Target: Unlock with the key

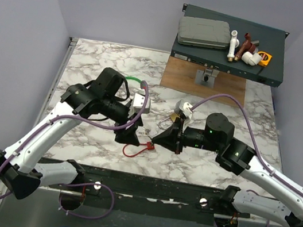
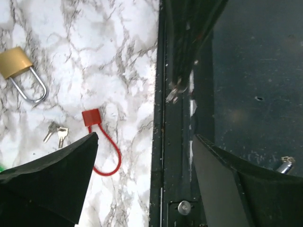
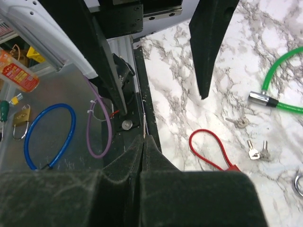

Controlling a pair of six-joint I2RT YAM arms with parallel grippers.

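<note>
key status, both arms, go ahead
Left end effector open, empty, by the red cord loop with red tag. Right end effector shut. Several small silver metal keys loose on marble table, ungripped; brass padlock apart. Nothing blocking.

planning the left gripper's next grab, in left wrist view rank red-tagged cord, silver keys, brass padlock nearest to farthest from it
1. red-tagged cord, right by a finger of the left gripper
2. silver keys, further left in the picture
3. brass padlock, top left corner
</note>
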